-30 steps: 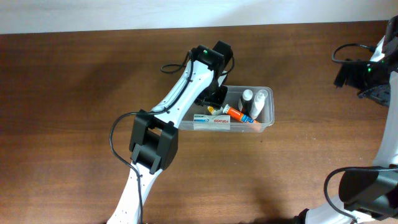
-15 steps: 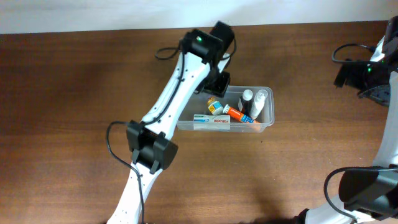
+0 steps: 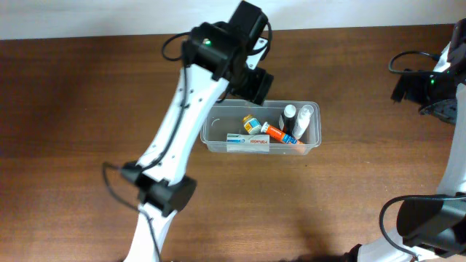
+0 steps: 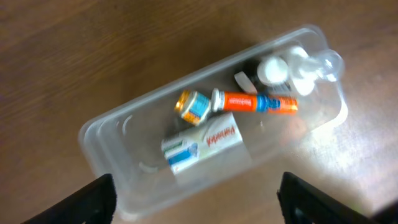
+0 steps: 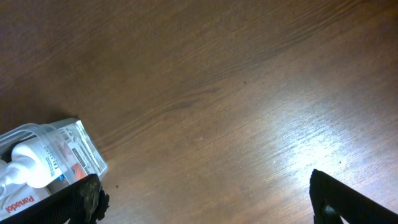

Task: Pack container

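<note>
The clear container [image 3: 218, 129] sits mid-table. Inside lie a white box [image 3: 247, 143], an orange tube [image 3: 275, 132], a small orange-and-blue bottle [image 3: 251, 122] and, at its right end, a white bottle and a dark bottle with a white cap. My left gripper [image 3: 256, 86] hovers above the container's far edge, open and empty. In the left wrist view, the left gripper [image 4: 199, 208] looks down on the container [image 4: 118, 143], the bottle [image 4: 193, 106], the tube [image 4: 255, 101] and the box [image 4: 202, 144]. My right gripper [image 5: 211, 202] is open over bare wood, and the container's corner [image 5: 84, 149] shows at lower left.
The table is dark brown wood with a pale wall strip along the far edge. The right arm [image 3: 426, 91] stands at the far right edge, well apart from the container. The left arm's links and cable stretch from the near-left up across the table.
My left gripper opened, lifted out of the container and drew back toward the far edge. The small orange-and-blue bottle now lies in the container. The right arm stayed still.
</note>
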